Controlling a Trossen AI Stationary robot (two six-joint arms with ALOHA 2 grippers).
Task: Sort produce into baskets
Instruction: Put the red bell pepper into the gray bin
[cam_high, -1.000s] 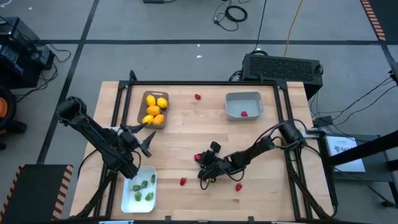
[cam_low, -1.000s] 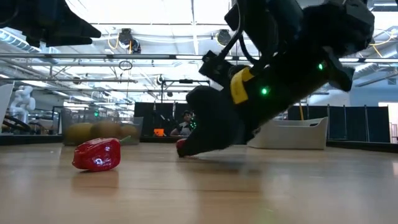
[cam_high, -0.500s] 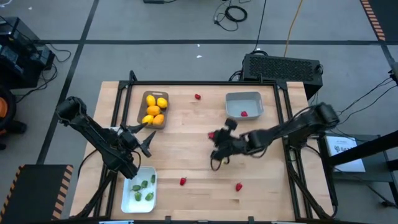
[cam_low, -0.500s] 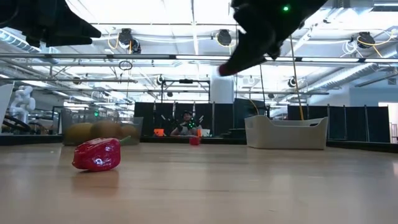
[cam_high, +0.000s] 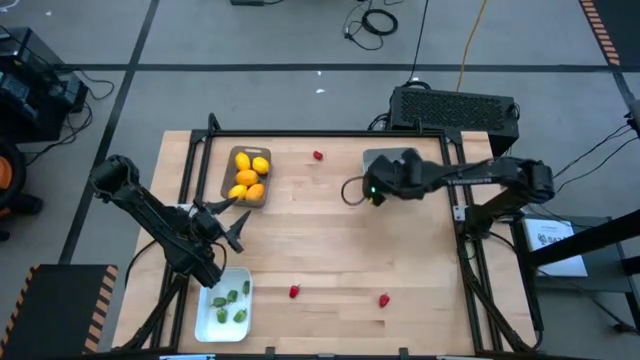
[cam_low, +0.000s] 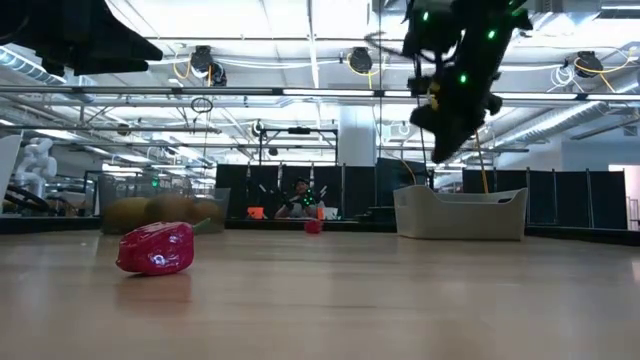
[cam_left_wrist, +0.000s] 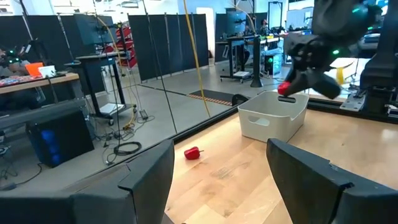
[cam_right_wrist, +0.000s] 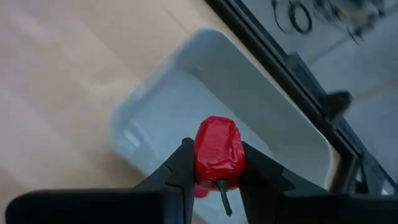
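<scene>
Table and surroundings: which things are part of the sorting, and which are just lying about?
Part of the job:
red pepper in the right hand
grey tray
brown tray of citrus
white tray of greens
loose red pieces on the table

Just lying about:
black box
floor cables

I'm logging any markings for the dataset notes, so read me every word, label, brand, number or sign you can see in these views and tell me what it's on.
No text can be read in any view.
White sheet off the table's right edge, high view: dark print, too small to read.
Grey-blue basket, red pepper in the right gripper, wooden table: no markings visible.
</scene>
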